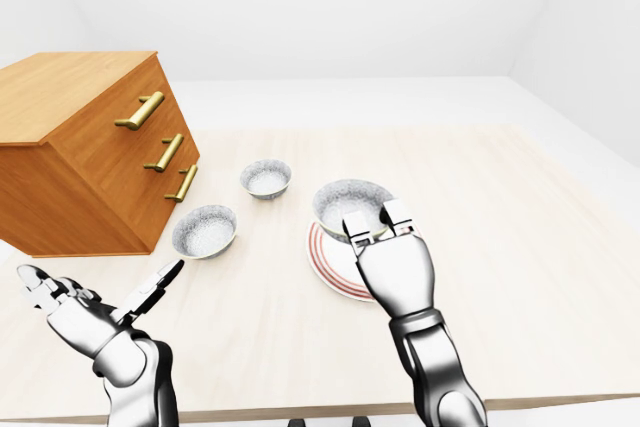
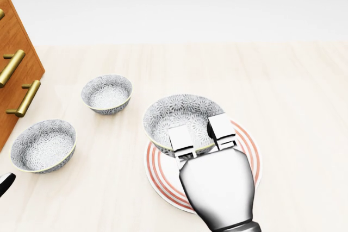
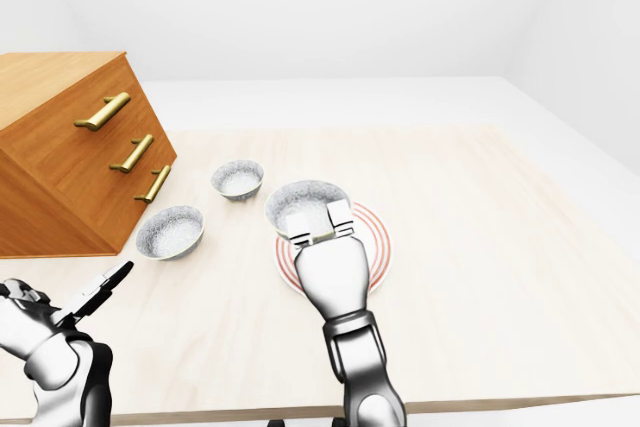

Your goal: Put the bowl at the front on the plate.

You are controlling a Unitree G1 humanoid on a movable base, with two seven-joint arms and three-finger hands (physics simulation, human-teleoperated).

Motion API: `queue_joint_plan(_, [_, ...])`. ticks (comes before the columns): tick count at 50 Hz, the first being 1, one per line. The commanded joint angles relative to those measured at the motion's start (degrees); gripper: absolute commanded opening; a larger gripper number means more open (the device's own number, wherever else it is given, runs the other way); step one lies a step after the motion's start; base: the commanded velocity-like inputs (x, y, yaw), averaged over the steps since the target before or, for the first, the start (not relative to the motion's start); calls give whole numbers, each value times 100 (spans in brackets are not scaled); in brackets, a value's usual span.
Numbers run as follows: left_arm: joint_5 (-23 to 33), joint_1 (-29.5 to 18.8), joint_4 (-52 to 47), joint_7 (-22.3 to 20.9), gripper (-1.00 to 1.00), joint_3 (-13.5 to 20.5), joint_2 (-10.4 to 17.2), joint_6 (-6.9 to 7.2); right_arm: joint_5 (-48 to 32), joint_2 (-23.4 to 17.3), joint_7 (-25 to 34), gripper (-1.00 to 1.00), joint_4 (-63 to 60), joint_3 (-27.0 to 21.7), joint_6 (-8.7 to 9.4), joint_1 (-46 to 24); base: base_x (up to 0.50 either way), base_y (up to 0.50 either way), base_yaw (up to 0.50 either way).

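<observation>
Beneath the right robot hand (image 2: 217,180), plate (image 2: 162,177) and bowl (image 2: 176,113) partly hidden.

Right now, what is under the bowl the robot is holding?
The red-ringed plate lies under the bowl in the right hand. Bowl and hand cover the plate's middle, so whether bowl and plate touch cannot be seen.

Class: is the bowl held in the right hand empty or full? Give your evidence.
Empty. The bowl shows its patterned inside bare down to the bottom, with nothing in it; the right hand grips only its rim.
</observation>
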Motion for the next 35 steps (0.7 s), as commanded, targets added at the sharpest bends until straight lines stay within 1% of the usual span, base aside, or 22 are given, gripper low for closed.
queue_joint_plan(1, [-2, 34, -100, 0, 100, -1, -2, 75, -247, -154, -626, -100, 114, -77, 0, 193, 0, 0, 0])
queue_joint_plan(3, [12, -10, 3, 0, 100, -2, 2, 13, -274, -169, -652, -100, 143, -85, 0, 203, 0, 0, 0])
queue_joint_plan(5, [7, -11, 20, 0, 100, -6, 4, -6, -323, -159, -605, -100, 180, -81, 0, 184, 0, 0, 0])
queue_joint_plan(6, [-2, 13, -38, 0, 100, -2, 1, 30, -382, -146, -587, -100, 212, -89, 0, 181, 0, 0, 0])
queue_joint_plan(7, [-10, 36, -102, 0, 100, 4, -5, 71, -275, -183, -567, -100, 218, -73, 0, 148, 0, 0, 0])
queue_joint_plan(31, [3, 31, -110, 0, 100, 21, -21, 79, -278, -165, -570, -100, 216, -93, 0, 153, 0, 0, 0])
queue_joint_plan(32, [8, 40, -139, 0, 100, 20, -23, 103, -428, -178, -392, -100, 248, -93, 0, 146, 0, 0, 0])
queue_joint_plan(35, [19, 48, -167, 0, 100, 25, -31, 126, -438, -191, -480, -100, 290, -163, 0, 143, 0, 0, 0])
